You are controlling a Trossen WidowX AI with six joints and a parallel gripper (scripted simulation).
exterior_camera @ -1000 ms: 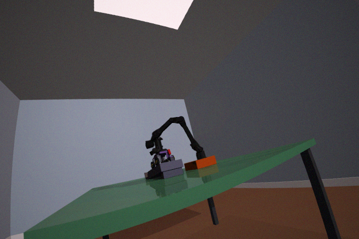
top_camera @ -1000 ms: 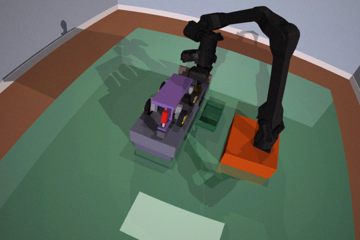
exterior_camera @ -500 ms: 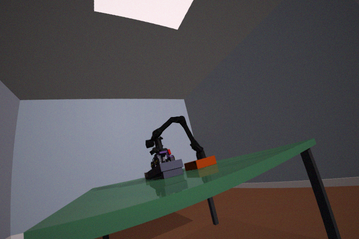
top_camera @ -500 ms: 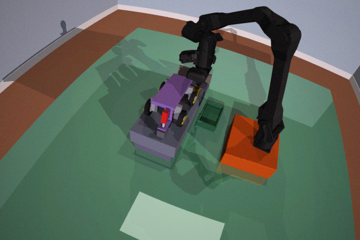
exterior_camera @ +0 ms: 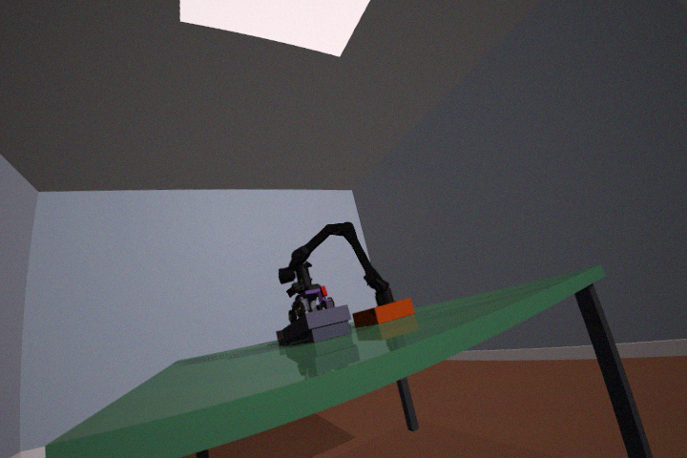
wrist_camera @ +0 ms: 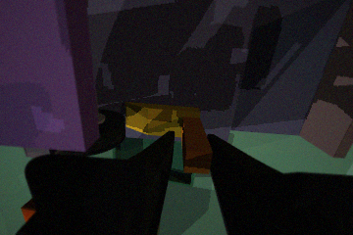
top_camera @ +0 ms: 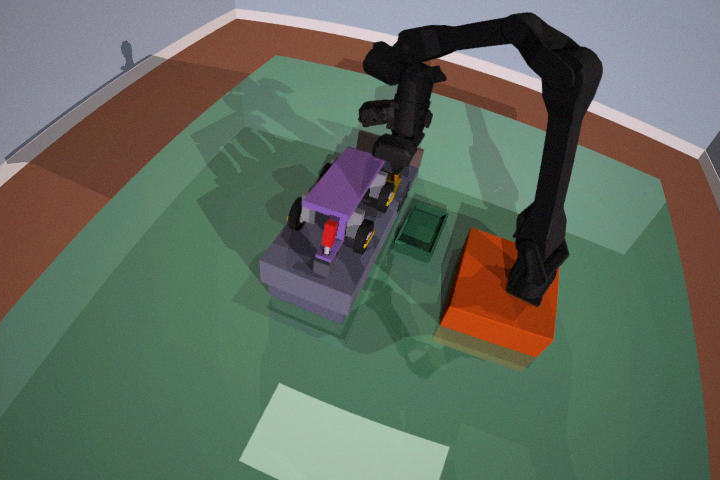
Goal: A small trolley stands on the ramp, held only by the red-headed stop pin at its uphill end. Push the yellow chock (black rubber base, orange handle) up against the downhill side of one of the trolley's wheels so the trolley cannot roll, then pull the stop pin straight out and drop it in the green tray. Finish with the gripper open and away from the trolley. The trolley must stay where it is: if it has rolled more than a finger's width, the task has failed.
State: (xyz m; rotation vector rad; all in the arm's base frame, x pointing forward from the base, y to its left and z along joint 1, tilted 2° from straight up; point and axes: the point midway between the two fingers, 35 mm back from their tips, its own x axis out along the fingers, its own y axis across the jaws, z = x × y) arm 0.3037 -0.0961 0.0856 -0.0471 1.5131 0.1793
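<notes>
The trolley (top_camera: pixel 344 178) (exterior_camera: pixel 313 293) (wrist_camera: pixel 34 73) stands on the grey ramp (top_camera: pixel 301 280) (exterior_camera: pixel 328 317). The yellow chock (top_camera: pixel 396 183) (wrist_camera: pixel 152 118) sits on the ramp at the downhill side of the near-side lower wheel (top_camera: pixel 386 196) (wrist_camera: pixel 113 129). It looks close against the wheel; whether they touch is hard to tell. Its orange handle (wrist_camera: pixel 196 144) stands between my fingertips. My gripper (top_camera: pixel 395 169) (wrist_camera: pixel 190 138) is slightly open, with a narrow gap at the handle's left. The red-headed stop pin (top_camera: pixel 329 233) (exterior_camera: pixel 324 290) stands in its holder at the uphill end. The green tray (top_camera: pixel 410 252) lies beside the ramp.
A brownish end wall (top_camera: pixel 366 139) (wrist_camera: pixel 327 126) closes the ramp's downhill end, near my gripper. The trolley's purple top stands close beside the gripper. The orange base block (top_camera: pixel 497 283) (exterior_camera: pixel 393 311) carries the arm to the right of the tray.
</notes>
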